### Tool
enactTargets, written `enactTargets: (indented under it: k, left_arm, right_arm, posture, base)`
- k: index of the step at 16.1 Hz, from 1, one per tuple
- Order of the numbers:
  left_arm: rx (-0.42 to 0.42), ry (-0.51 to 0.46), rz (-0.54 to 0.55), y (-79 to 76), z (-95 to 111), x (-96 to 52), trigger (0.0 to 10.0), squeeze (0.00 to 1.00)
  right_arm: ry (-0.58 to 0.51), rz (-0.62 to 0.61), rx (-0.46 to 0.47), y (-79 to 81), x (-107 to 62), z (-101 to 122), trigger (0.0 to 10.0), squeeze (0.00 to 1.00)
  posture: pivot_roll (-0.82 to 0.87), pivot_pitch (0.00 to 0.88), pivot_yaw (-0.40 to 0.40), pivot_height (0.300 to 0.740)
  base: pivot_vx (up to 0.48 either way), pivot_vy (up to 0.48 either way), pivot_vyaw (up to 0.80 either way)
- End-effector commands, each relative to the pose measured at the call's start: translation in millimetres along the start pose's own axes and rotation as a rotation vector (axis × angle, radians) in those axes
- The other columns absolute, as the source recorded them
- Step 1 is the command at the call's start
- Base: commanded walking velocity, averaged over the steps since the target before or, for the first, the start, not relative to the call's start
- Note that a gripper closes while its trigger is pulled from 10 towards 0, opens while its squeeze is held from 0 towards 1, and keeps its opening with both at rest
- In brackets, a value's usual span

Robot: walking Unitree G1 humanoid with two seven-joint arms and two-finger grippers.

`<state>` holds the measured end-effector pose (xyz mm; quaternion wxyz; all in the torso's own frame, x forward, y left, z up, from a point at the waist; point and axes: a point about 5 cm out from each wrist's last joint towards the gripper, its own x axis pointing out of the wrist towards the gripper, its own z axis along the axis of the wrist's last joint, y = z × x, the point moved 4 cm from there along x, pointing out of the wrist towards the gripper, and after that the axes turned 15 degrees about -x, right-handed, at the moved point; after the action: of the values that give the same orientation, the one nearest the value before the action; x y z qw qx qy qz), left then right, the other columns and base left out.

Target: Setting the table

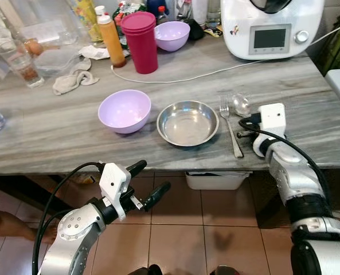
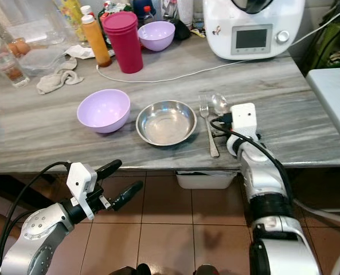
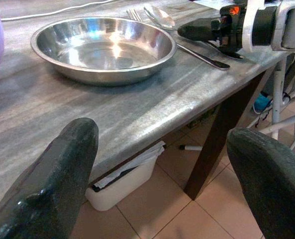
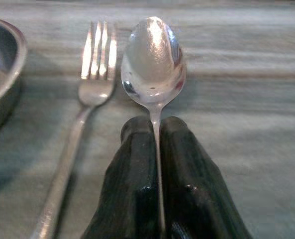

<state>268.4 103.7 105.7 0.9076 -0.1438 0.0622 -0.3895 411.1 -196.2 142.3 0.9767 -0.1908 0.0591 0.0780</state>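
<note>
The right claw pinched the spoon by its thin handle, bowl just beside the fork at centre right of the grey streaked worktop. Light, stiff and slick, it seemed best gripped just below the bowl. The left claw hung open over floor tiles.

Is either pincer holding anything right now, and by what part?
The right pincer is shut on the spoon, gripping its handle just below the bowl, beside the fork. The left pincer is open and holds nothing.
</note>
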Motion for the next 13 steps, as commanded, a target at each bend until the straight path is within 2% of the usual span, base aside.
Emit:
enactTargets:
  k: [1,3,10,13]
  left_arm:
    - [0.004,0.008,-0.003,-0.5,0.9,-2.8,10.0,0.00]
    - [0.002,0.005,-0.004,-1.3,1.2,-2.0,10.0,0.00]
    - [-0.002,-0.005,-0.013,-7.7,6.3,5.4,10.0,0.00]
    - [0.002,-0.010,-0.014,-8.3,9.9,4.9,10.0,0.00]
  right_arm:
    - [0.010,0.031,-0.005,8.9,2.8,-1.4,10.0,0.00]
    - [0.023,0.029,-0.007,9.2,2.5,-4.9,10.0,1.00]
    - [0.044,-0.001,-0.010,3.0,0.2,-13.1,10.0,1.00]
    - [-0.072,-0.083,-0.038,-12.9,-2.9,18.2,10.0,1.00]
  posture:
    - [-0.22,0.156,0.121,0.740]
    - [-0.22,0.156,0.114,0.740]
    - [-0.23,0.151,0.115,0.740]
    - [-0.24,0.152,0.115,0.740]
  base:
    - [0.000,0.000,0.00]
    - [0.000,0.000,0.00]
    - [0.000,0.000,0.00]
    - [0.000,0.000,0.00]
